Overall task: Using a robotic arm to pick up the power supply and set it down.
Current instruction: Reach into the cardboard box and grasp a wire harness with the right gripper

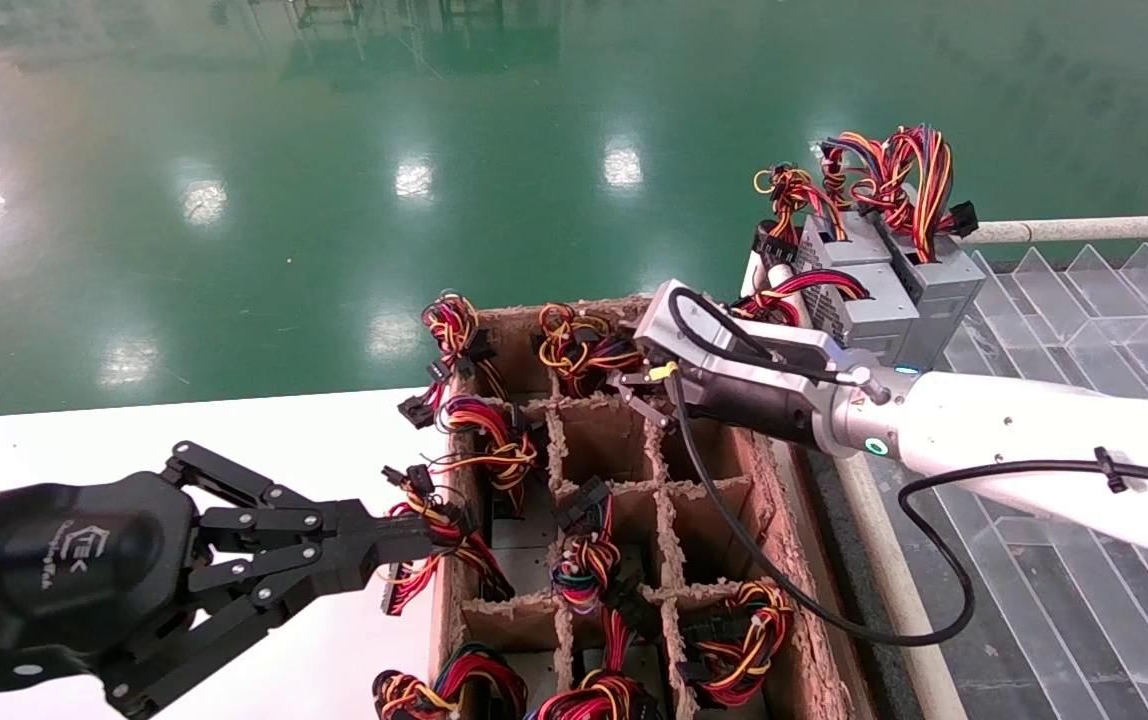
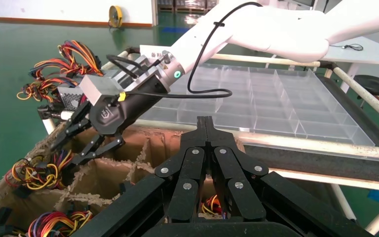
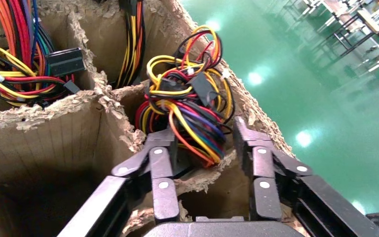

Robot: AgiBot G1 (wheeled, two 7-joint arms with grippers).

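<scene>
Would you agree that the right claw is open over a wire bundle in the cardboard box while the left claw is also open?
Not quite: the left claw is shut, its fingers pressed together in the left wrist view. The right claw is indeed open over a wire bundle in the cardboard box.

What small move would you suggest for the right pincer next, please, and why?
Probably close the right pincer on the wire bundle. Its open fingers straddle only the wire bundle at the cardboard divider box rim; the power supply's body is hidden below, so the cables are what it can grab now.
</scene>
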